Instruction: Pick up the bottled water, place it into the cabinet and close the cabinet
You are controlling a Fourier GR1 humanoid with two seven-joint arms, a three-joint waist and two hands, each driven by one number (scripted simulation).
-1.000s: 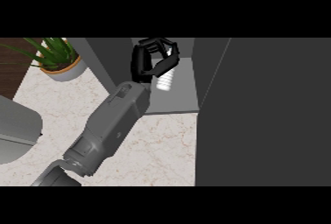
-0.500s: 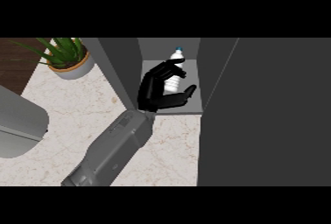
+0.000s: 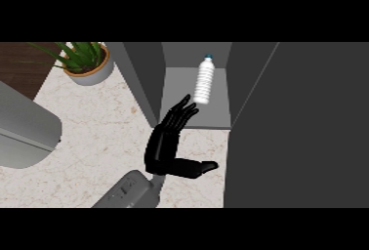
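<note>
The water bottle (image 3: 205,80) stands seemingly inside the cabinet (image 3: 194,117); the hand (image 3: 170,141), fingers straight and apart, might topple it.

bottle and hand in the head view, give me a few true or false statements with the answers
1. The bottle stands inside the cabinet. True.
2. The hand is curled round the bottle. False: its fingers are straight and the bottle stands free beyond the fingertips.
3. A potted plant stands on the counter to the left of the cabinet. True.
4. The cabinet is shut. False: it is open, and its door stands out at the right.
5. Both hands show. False: only one hand is in view.
</note>
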